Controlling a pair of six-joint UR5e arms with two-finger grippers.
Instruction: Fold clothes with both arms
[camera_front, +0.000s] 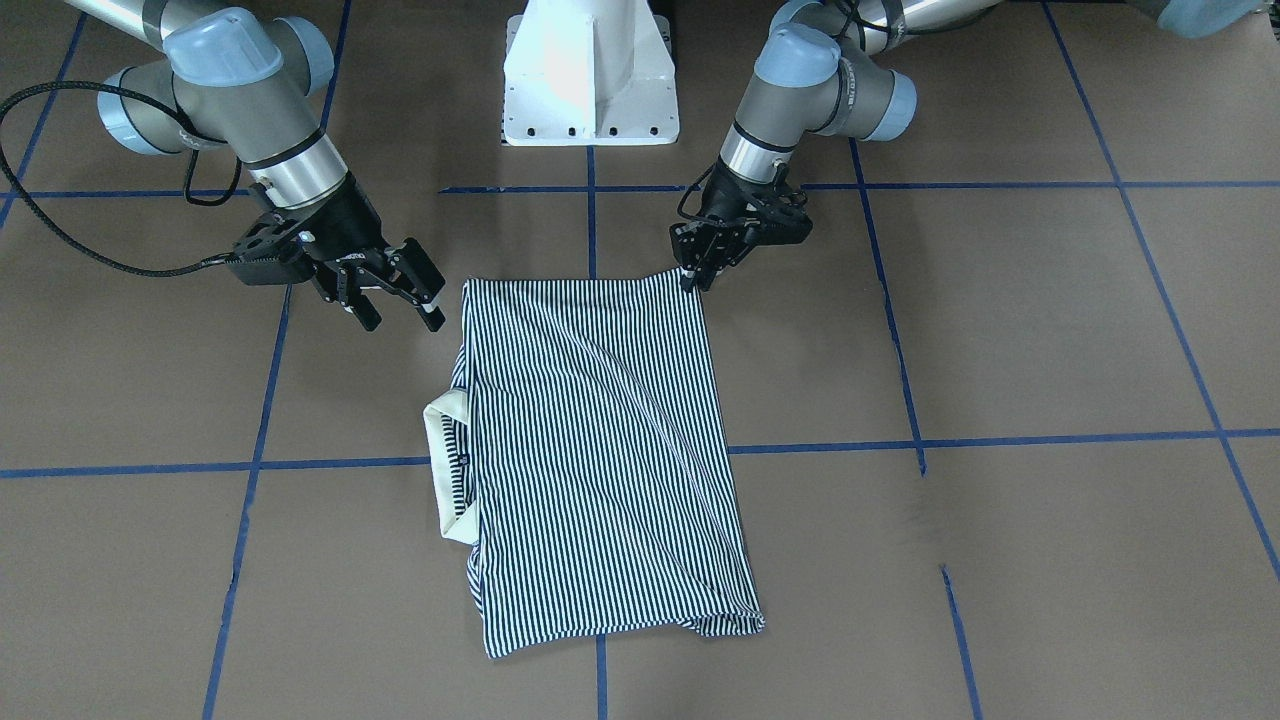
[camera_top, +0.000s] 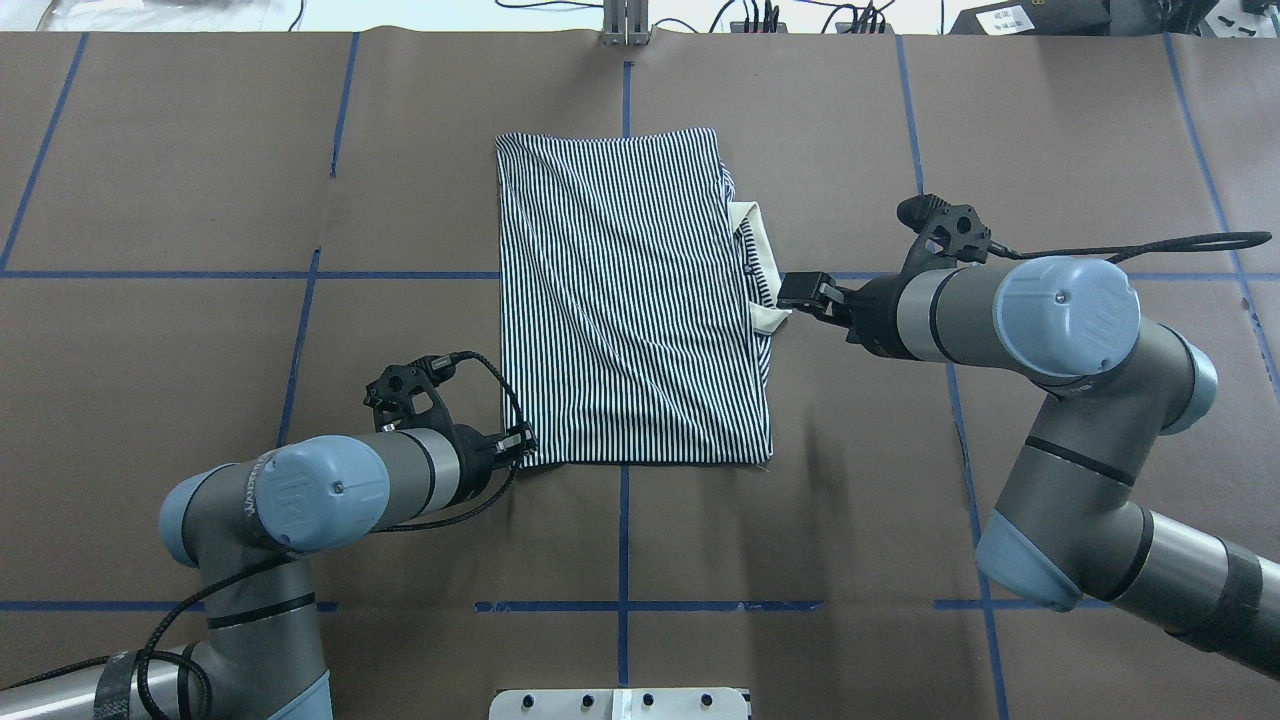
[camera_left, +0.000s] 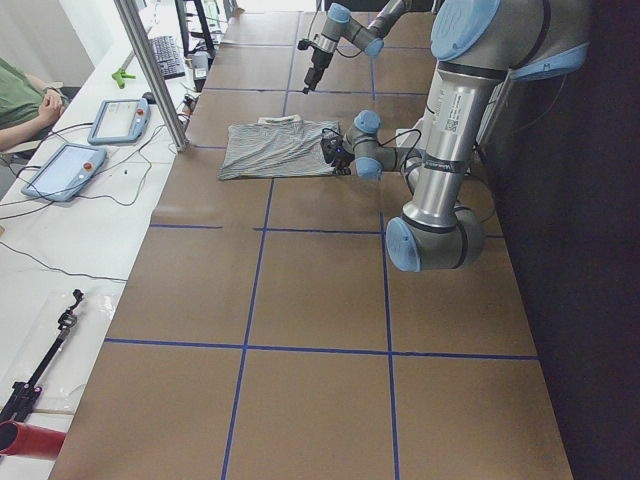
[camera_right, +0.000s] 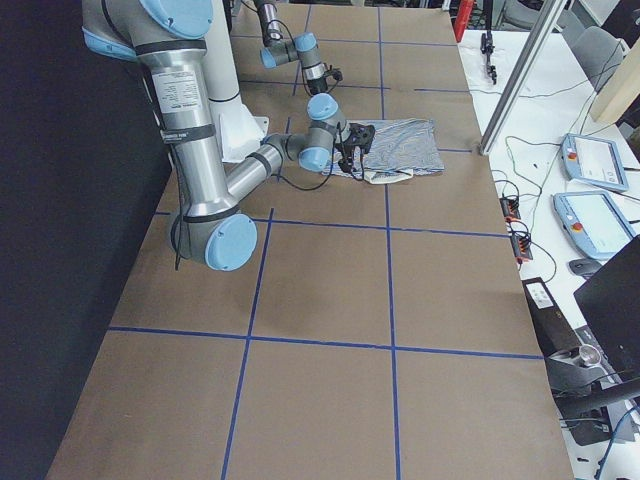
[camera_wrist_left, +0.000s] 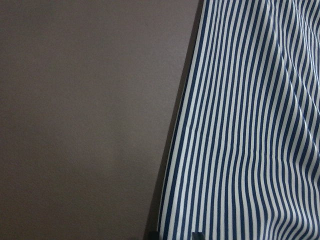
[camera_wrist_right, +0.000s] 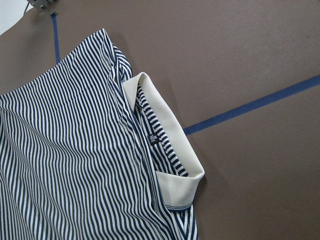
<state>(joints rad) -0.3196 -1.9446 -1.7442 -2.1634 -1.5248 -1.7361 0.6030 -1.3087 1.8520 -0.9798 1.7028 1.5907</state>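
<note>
The striped polo shirt (camera_front: 600, 450) lies folded into a flat rectangle on the brown table (camera_front: 1000, 330), also seen from overhead (camera_top: 630, 300). Its cream collar (camera_top: 762, 270) sticks out on the robot's right side and shows in the right wrist view (camera_wrist_right: 170, 145). My left gripper (camera_front: 690, 278) points down at the shirt's near left corner (camera_top: 540, 455), its fingers partly open on the fabric edge. The left wrist view shows stripes (camera_wrist_left: 250, 125) beside bare table. My right gripper (camera_front: 400, 315) is open and empty, hovering just off the collar side (camera_top: 795, 290).
The white pedestal (camera_front: 590, 80) stands at the robot's edge of the table. Blue tape lines (camera_front: 1000, 440) cross the brown surface. A side bench with teach pendants (camera_left: 120, 120), a metal post (camera_left: 150, 70) and a seated person (camera_left: 20, 110) lies beyond the far edge.
</note>
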